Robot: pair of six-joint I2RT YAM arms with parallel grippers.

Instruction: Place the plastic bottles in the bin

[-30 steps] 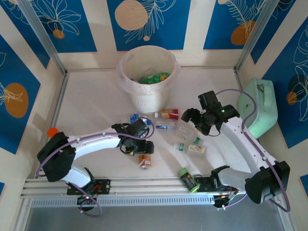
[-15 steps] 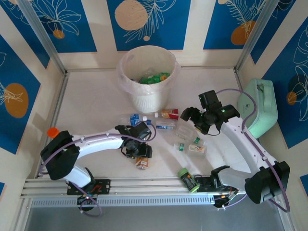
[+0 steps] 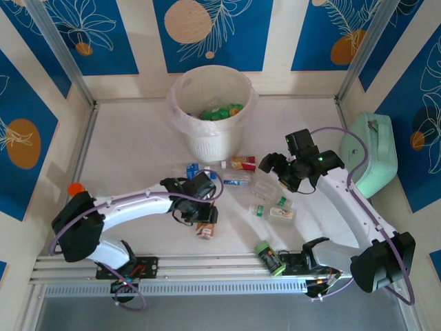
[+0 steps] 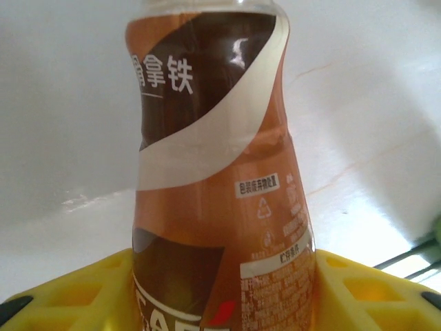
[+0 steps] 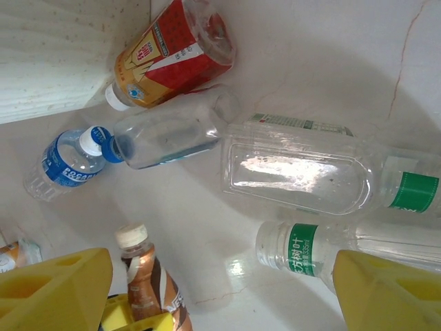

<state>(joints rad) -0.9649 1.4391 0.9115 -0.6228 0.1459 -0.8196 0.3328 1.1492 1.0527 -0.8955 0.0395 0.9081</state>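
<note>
A brown coffee bottle (image 4: 213, 172) with a white swirl label lies between the yellow fingers of my left gripper (image 4: 220, 293), which is shut on its lower body. From above, that gripper (image 3: 200, 215) and bottle (image 3: 204, 229) are at the front centre-left. The right wrist view also catches this bottle (image 5: 148, 289). My right gripper (image 5: 220, 296) hangs open above loose bottles: a green-labelled one (image 5: 310, 248), a flat clear one (image 5: 296, 172), a blue-capped clear one (image 5: 172, 134), a blue-labelled one (image 5: 65, 162) and a red-labelled one (image 5: 172, 55). The bin (image 3: 210, 146) stands behind them with green bottles inside.
A mint-green case (image 3: 372, 155) sits against the right wall beside the right arm. A green bottle (image 3: 269, 257) lies near the front rail. More bottles are scattered between the two grippers, just in front of the bin.
My left gripper has closed on the brown bottle; the bottle has shifted slightly under it. The right arm has stayed where it was, still open.
</note>
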